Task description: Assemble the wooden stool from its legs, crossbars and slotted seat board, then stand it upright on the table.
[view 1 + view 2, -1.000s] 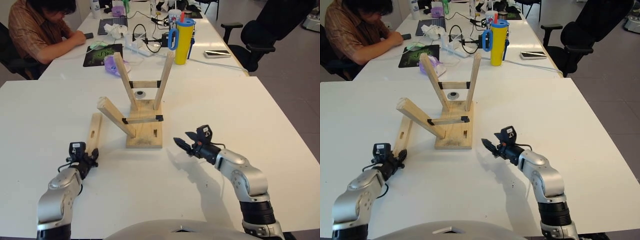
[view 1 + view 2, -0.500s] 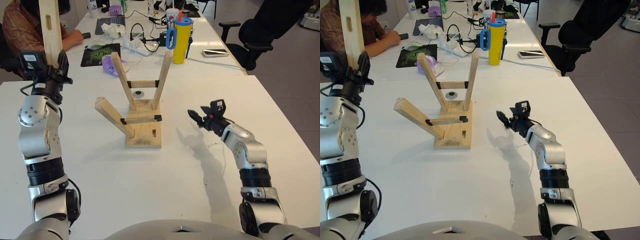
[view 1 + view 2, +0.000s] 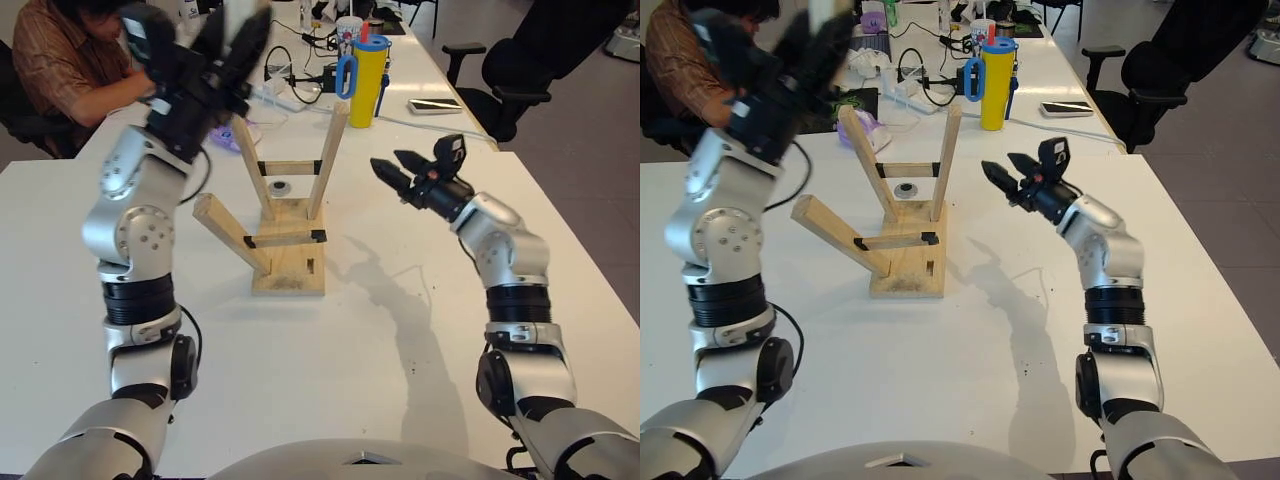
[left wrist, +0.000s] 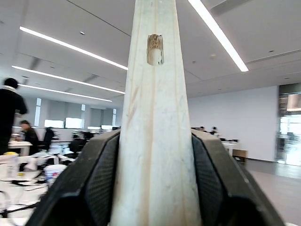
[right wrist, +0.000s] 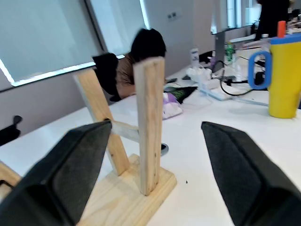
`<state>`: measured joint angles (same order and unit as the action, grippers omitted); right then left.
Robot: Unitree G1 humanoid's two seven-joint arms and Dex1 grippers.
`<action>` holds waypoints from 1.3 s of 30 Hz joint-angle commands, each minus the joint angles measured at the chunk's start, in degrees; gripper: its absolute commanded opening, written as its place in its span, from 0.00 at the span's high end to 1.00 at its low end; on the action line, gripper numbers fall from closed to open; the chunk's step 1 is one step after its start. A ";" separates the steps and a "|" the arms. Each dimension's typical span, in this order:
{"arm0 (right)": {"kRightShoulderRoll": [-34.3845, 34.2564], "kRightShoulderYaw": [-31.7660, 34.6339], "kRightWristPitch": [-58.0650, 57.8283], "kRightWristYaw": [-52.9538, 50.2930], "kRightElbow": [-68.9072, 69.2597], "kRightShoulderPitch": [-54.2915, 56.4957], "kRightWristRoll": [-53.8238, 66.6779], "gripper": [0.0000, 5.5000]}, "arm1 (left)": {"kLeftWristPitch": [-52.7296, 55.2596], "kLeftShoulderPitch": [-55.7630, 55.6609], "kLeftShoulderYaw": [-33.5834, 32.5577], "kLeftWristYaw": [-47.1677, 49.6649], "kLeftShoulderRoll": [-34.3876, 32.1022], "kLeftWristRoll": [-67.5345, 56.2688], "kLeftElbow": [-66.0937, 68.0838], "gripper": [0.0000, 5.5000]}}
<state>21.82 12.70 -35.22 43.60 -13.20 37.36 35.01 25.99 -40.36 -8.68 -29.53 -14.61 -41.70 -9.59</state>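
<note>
The left arm was lifted high over the far left of the white table [image 3: 450, 330], and the left gripper [image 4: 155, 135] was clamped on a loose wooden leg [image 4: 154, 84]. The leg ran straight out between the two black fingers [image 4: 96, 188], which pressed against its sides, and a small slot showed in its face further up. From the head views that hand and leg were blurred, so I could not tell the leg's exact tilt.

The rest of the stool sat near the middle of the table. Its seat board [image 3: 290, 272] lay flat, with an open slot [image 3: 311, 266] near the front corner. Two legs [image 3: 328, 160] stood up from the far end of the board, spreading apart toward the top and joined by a short crossbar [image 3: 290, 168]. A third leg [image 3: 228, 230] leaned out to the left from the board, with a second crossbar [image 3: 285, 238] with dark ends sticking out from it, its other end free.

The right gripper [image 3: 388, 166] hung in the air to the right of the upright legs, touching nothing, its fingers [image 5: 70, 165] spread wide and pointing toward them. A yellow cup [image 3: 365, 80] stood on the next table behind.
</note>
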 commanded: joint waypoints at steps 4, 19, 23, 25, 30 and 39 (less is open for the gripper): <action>7.22 7.91 -20.66 7.46 6.59 3.74 20.59 0.14 | 14.02 -3.01 1.16 -10.37 -3.64 -11.46 3.29 0.63; 8.44 14.97 -32.15 0.99 9.84 6.17 42.89 0.09 | 27.25 -1.78 8.76 -19.57 -8.36 -13.27 2.75 0.63; 9.84 15.01 -32.51 1.16 9.73 5.04 44.13 0.16 | 28.95 -1.08 8.69 -20.75 -9.54 -13.95 1.93 0.63; 10.89 14.64 -32.58 2.61 9.49 4.53 43.87 0.22 | 29.66 -1.25 8.05 -21.16 -10.02 -14.37 2.17 0.63; 13.19 13.45 -32.68 5.67 9.15 3.76 42.89 0.39 | 30.87 -1.36 6.77 -20.70 -10.03 -15.11 1.83 0.63; 13.75 11.82 -32.33 7.29 8.78 4.08 42.08 0.62 | 31.89 0.13 7.26 -20.62 -10.38 -14.82 -0.02 0.63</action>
<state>34.64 24.84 -67.44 50.20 -5.04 41.25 76.92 58.10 -40.56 -1.45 -50.34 -24.01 -57.35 -8.73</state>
